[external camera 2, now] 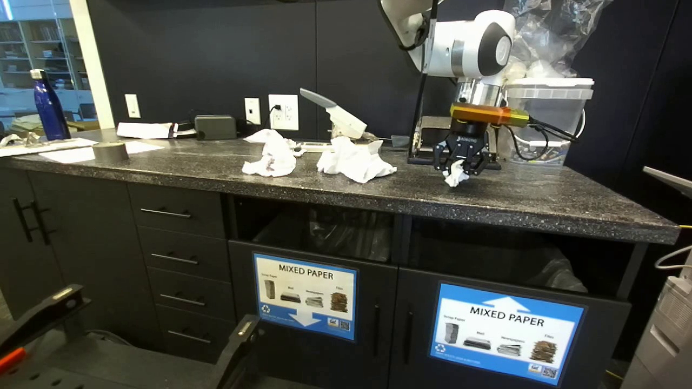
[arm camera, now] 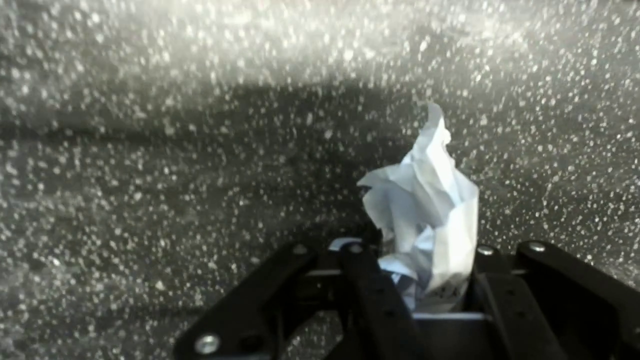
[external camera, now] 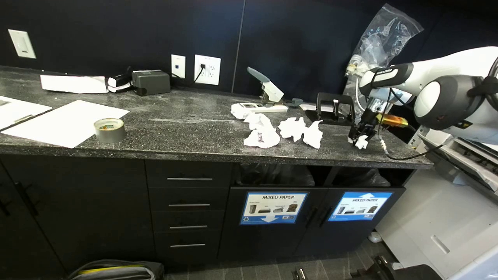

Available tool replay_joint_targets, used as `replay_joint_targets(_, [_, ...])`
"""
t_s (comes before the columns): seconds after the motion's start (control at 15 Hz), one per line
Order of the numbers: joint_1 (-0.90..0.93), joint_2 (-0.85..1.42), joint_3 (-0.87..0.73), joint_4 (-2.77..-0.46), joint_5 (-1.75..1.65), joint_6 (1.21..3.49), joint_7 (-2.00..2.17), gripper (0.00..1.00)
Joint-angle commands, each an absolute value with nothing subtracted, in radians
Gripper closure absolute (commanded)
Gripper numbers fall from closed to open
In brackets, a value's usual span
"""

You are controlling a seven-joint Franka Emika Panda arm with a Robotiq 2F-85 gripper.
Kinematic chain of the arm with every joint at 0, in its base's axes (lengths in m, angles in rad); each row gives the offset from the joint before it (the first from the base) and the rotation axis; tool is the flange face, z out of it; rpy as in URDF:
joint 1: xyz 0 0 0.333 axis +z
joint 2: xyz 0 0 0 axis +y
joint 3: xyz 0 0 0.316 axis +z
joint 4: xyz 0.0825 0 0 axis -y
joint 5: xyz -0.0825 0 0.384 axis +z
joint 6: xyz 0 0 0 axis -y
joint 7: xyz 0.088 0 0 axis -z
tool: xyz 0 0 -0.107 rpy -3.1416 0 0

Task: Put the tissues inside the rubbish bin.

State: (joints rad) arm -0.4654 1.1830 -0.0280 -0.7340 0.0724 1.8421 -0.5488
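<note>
My gripper (external camera: 358, 140) points down near the right end of the counter. It also shows in an exterior view (external camera 2: 460, 166) and in the wrist view (arm camera: 425, 265). It is shut on a small crumpled white tissue (arm camera: 432, 210), which sticks out past the fingertips and also shows in an exterior view (external camera 2: 457, 175). The held tissue is at or just above the counter; I cannot tell if it touches. More crumpled tissues (external camera: 262, 136) (external camera 2: 357, 159) lie mid-counter, with others beside them (external camera: 312, 135) (external camera 2: 273, 156). Two rubbish bins with plastic liners (external camera: 274, 174) (external camera 2: 557, 270) sit under the counter, mostly hidden behind labelled doors.
A large stapler (external camera: 268, 91) and a black hole punch (external camera: 335, 107) stand behind the tissues. A clear tub (external camera 2: 546, 119) with plastic bags stands behind the arm. A tape roll (external camera: 110, 130) and paper sheets (external camera: 66, 122) lie at the left. The counter's front edge (external camera 2: 486, 213) overhangs the bin openings.
</note>
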Motion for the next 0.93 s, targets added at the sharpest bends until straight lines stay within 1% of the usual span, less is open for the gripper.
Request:
replay_joint_targets(0.0, [-0.497,1.093,-0.031,-0.832,0.091,1.733,-0.518,0.96])
replay_joint_targets(0.13, [-0.526,1.056,-0.012,-0.873,0.110,1.656,-0.553,0.97])
replay_joint_targets(0.47, [-0.534,0.949,-0.015,-1.022,0.135,1.475,-0.509,0.97])
replay_joint_targets(0.67, [-0.525,0.875,-0.010,-1.147,0.153,1.451,-0.504,0.97])
replay_joint_targets(0.87, [-0.509,0.789,-0.003,-1.300,0.149,1.481,-0.523,0.97])
